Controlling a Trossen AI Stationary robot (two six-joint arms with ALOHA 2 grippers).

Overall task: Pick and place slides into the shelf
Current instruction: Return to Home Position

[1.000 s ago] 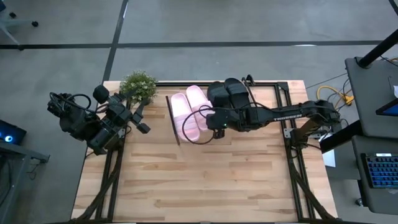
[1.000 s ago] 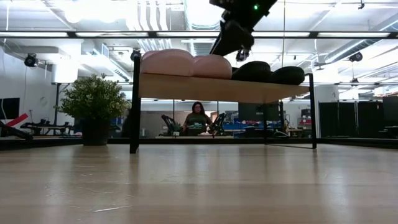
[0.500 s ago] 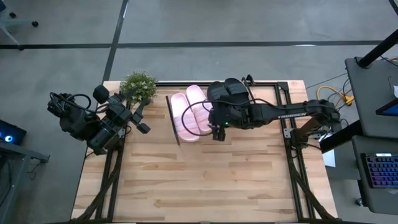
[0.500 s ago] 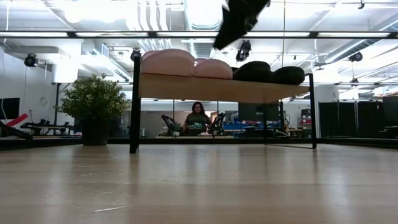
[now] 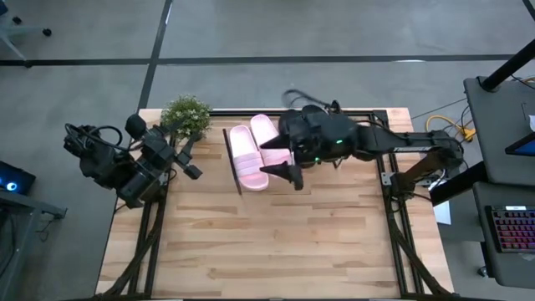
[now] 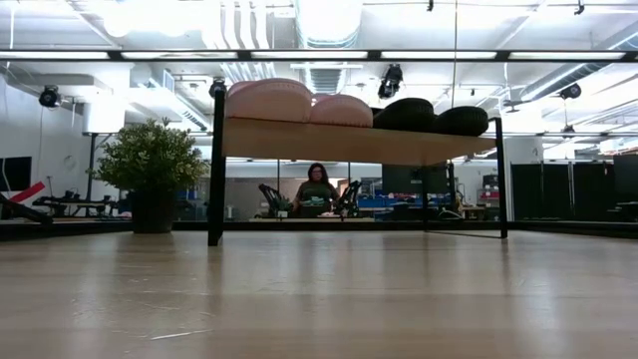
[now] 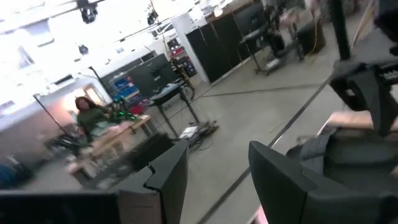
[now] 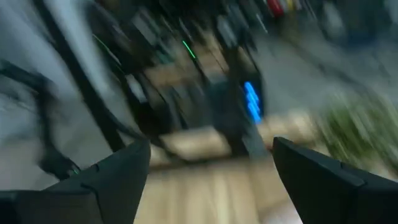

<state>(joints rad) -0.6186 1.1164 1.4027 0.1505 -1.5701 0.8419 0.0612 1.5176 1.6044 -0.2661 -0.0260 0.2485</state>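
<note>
Homing appears to be the step in hand: the right gripper [image 5: 291,174], fingers spread and empty, hangs over the shelf [image 6: 349,142], which carries all four slides [image 6: 269,100]. Next, fold this arm clear without touching them. The left gripper [image 7: 211,180], likewise spread, waits at the left.

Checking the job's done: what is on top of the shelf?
A pink pair and a black pair lie side by side on the shelf. From above, the right arm mostly covers the black pair.

Looks past the spread left claw [image 7: 219,150] over grey floor [image 7: 261,118] toward dark cabinets [image 7: 224,43] and a person [image 7: 90,115] at a far bench [image 7: 118,134].
</note>
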